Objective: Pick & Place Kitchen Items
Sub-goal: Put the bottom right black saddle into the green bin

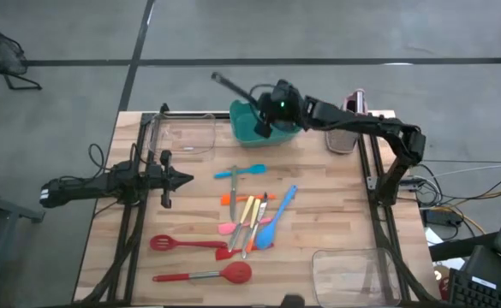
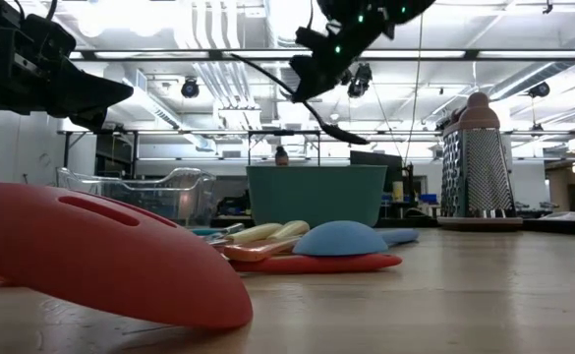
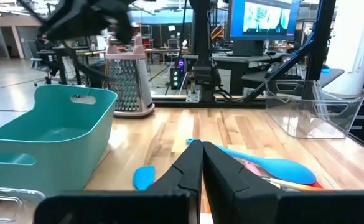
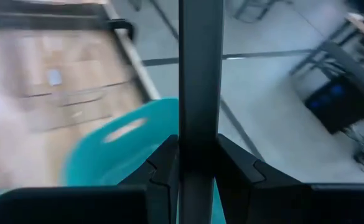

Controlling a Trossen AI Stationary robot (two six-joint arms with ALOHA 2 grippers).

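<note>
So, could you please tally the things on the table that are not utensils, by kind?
Teal bin: 1
Clear tubs: 2
Upright grater: 1
Total: 4

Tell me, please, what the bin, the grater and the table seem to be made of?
Bin: likely plastic, matte teal, with smooth moulded walls and a cut-out handle slot. Grater: looks like shiny metal, its perforated faces catching the light, with a pinkish top and base, probably plastic. Table: wood, a light butcher-block top with visible strips and grain.
</note>
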